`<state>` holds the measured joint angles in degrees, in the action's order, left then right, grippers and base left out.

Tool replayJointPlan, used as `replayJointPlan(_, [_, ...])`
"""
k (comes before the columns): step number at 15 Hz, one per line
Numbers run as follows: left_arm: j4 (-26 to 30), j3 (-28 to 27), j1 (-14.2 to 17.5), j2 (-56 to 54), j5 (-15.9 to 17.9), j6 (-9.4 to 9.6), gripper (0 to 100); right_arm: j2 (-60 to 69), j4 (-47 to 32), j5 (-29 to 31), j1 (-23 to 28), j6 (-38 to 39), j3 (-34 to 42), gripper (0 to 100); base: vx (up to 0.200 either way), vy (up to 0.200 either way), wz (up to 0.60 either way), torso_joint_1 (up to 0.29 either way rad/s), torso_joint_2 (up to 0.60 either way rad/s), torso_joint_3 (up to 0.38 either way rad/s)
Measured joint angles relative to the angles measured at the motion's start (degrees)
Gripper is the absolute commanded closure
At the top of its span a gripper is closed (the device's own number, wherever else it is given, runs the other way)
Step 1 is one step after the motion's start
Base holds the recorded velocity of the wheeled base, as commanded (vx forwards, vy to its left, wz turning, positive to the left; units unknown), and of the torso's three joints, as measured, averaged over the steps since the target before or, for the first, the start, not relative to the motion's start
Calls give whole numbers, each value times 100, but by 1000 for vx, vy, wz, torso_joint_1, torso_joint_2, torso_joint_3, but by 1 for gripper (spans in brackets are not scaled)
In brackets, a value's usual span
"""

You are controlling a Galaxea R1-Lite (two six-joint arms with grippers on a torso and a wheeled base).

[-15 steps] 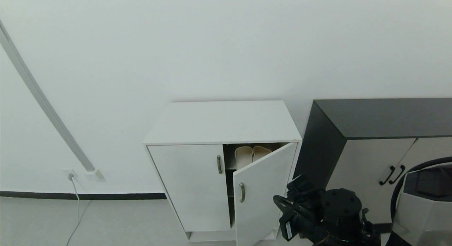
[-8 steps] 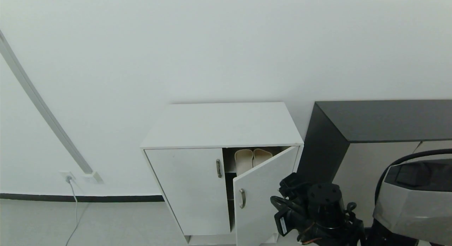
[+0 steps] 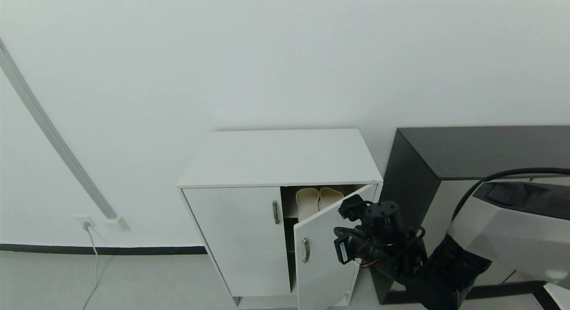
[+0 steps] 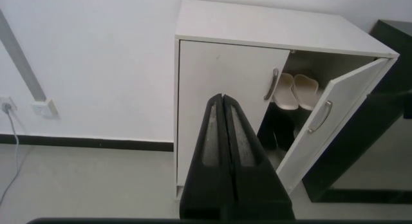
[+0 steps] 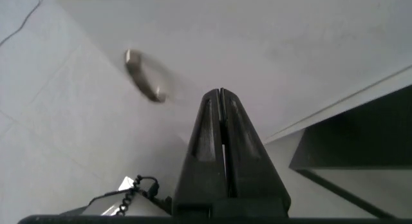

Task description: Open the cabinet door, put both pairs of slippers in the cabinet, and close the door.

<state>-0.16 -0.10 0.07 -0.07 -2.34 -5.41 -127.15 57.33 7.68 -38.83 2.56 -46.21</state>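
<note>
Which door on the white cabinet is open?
The right door, swung partly out, with beige slippers showing in the gap. The left door sits flush shut.

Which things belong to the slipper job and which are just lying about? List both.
Job: cabinet, open door, handle, pale slippers inside, right gripper.
Lying about: black cabinet, wall socket, cable.

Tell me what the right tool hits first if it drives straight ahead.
Most likely the white face of the half-open cabinet door, beside the handle rather than on it. The shut right tool points straight at that panel; the gap between them is unclear.
</note>
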Motion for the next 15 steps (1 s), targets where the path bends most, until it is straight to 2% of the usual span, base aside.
replayJointPlan(15, [0, 0, 0, 0, -1, -2, 100, -839, -590, 59, 352, -10, -1553, 100, 0, 0, 0, 0, 0, 0])
